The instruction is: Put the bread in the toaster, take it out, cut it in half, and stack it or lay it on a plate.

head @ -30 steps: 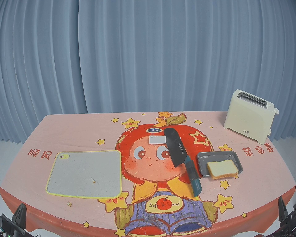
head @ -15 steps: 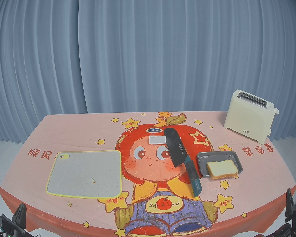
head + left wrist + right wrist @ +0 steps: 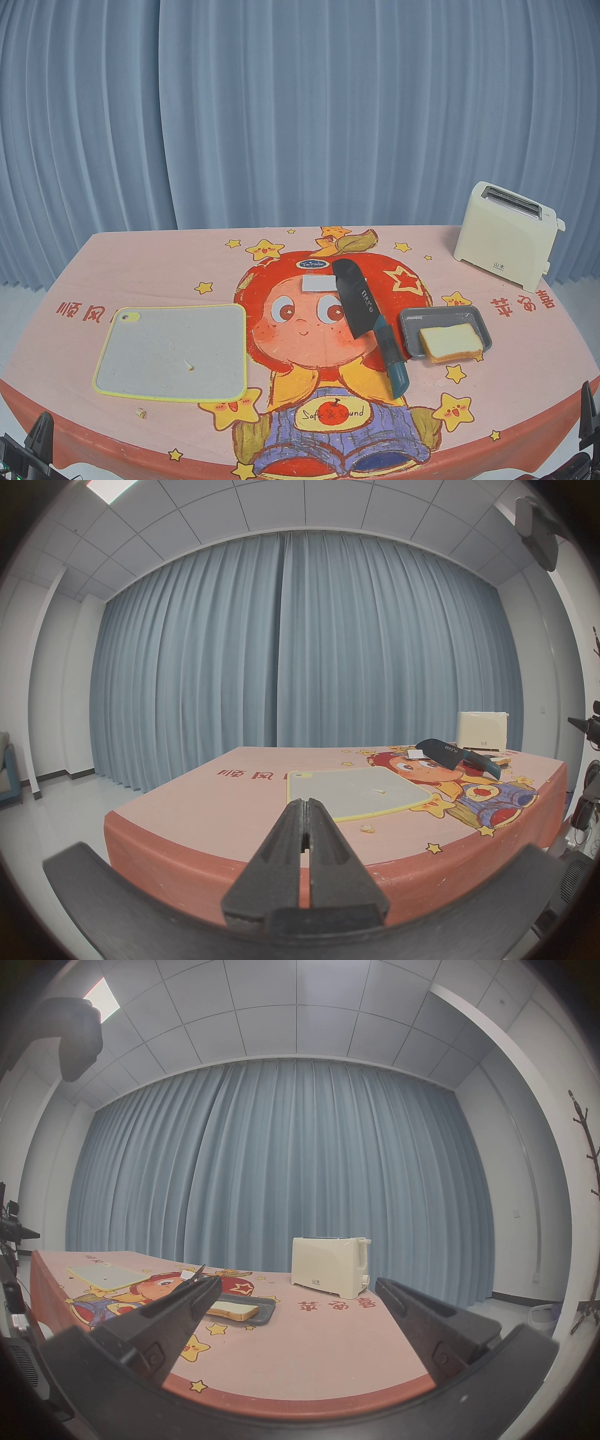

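Bread on tray, toaster at far right.
One pale bread slice point(image 3: 451, 342) lies flat on the grey tray point(image 3: 412, 319) (overhanging its near edge). The cream toaster point(image 3: 507, 235) stands upright behind it, the black-bladed knife point(image 3: 359, 300) lies just left, and the cutting board point(image 3: 172, 352) sits well apart.

I see a pink tablecloth point(image 3: 156, 269) w/ cartoon apple-head kid print, small white card point(image 3: 319, 283) on its forehead, crumb point(image 3: 142, 412) nr front-left edge, blue curtain point(image 3: 300, 112) behind.

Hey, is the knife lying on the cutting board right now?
No, the knife lies well apart from the cutting board, right beside the grey tray.
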